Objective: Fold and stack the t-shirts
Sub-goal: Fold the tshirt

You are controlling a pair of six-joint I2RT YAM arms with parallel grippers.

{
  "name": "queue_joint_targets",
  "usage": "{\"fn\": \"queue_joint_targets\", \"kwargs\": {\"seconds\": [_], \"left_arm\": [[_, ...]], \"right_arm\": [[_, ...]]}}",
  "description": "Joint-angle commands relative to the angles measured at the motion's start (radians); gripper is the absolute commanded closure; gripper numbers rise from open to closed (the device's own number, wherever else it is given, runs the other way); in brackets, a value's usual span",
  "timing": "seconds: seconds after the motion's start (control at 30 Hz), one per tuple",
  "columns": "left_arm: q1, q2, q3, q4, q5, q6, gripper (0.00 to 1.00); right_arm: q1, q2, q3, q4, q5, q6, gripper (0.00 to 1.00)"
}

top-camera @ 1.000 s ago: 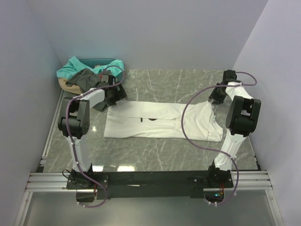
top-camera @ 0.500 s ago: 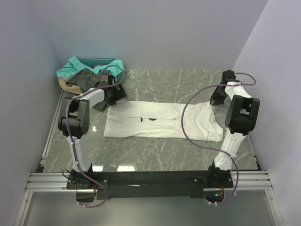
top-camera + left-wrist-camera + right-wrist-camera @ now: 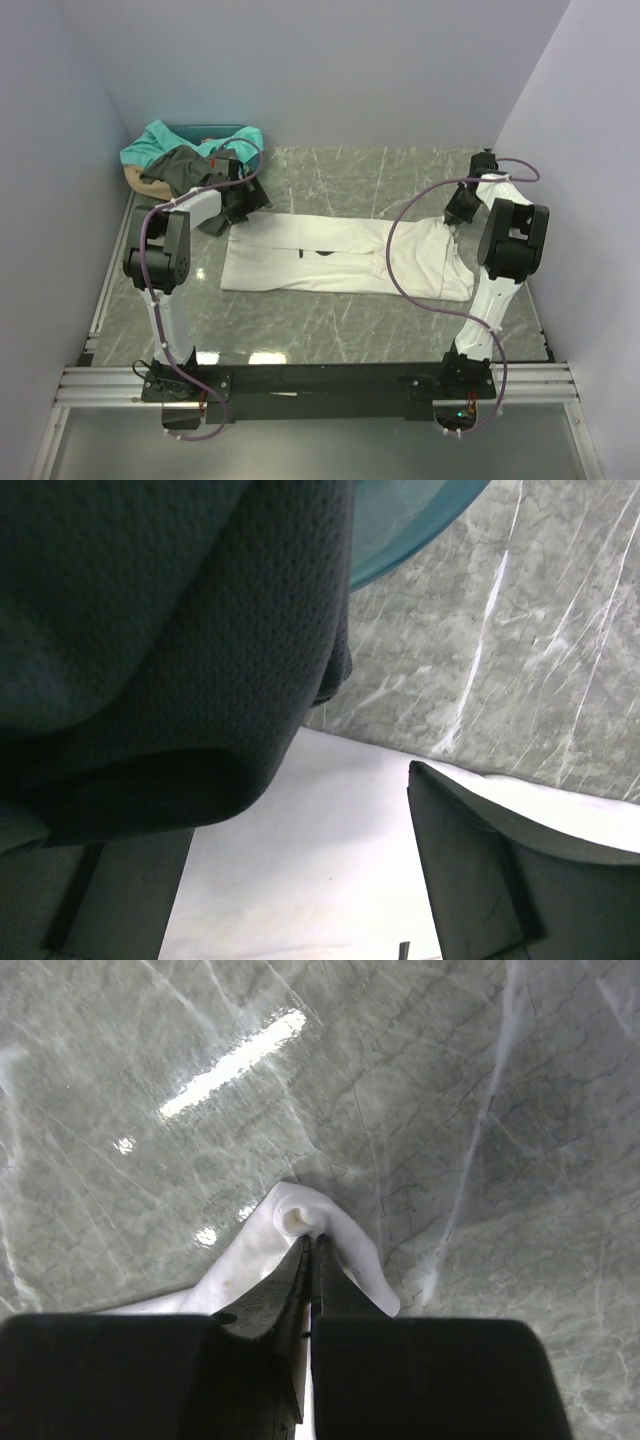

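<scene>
The large white t-shirt (image 3: 320, 255) lies flat, folded into a long strip across the middle of the marble table (image 3: 400, 170). My left gripper (image 3: 240, 208) is open over the strip's far left corner. The white cloth (image 3: 320, 860) shows between its fingers (image 3: 480, 880), and the gripper's middle (image 3: 300, 920) is above that cloth. The dark grey t-shirt (image 3: 180, 170) hangs against its left finger (image 3: 160, 630). The teal t-shirt (image 3: 160, 140) lies behind the grey one (image 3: 400, 520). My right gripper (image 3: 460, 212) is shut on a pinched fold of the white shirt (image 3: 255, 1250) at the far right corner (image 3: 313, 1245).
The grey and teal shirts are heaped over a teal-blue basket (image 3: 135, 180) in the far left corner. Walls close the table on the left, back and right. A purple cable (image 3: 400, 270) from the right arm loops over the shirt's right part.
The right arm has moved down slightly and shut its jaws on the shirt corner. The left arm has not moved.
</scene>
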Motion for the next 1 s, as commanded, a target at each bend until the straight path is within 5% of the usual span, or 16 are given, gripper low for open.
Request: {"fn": "queue_joint_targets", "kwargs": {"seconds": [0.0, 0.37, 0.7, 0.97], "left_arm": [[0.009, 0.028, -0.04, -0.047, -0.049, -0.019, 0.1], [0.009, -0.046, -0.16, -0.025, -0.101, -0.099, 0.1], [-0.005, -0.067, -0.106, -0.027, -0.09, -0.061, 0.1], [-0.087, -0.099, 0.02, -0.094, -0.105, 0.002, 0.09]], "right_arm": [[-0.017, 0.006, 0.028, -0.039, 0.034, 0.017, 1.0], [-0.085, -0.053, -0.048, -0.027, 0.061, 0.055, 1.0], [-0.086, -0.04, 0.031, -0.047, 0.037, 0.031, 1.0], [-0.078, -0.161, 0.019, -0.067, 0.078, 0.009, 0.67]]}}
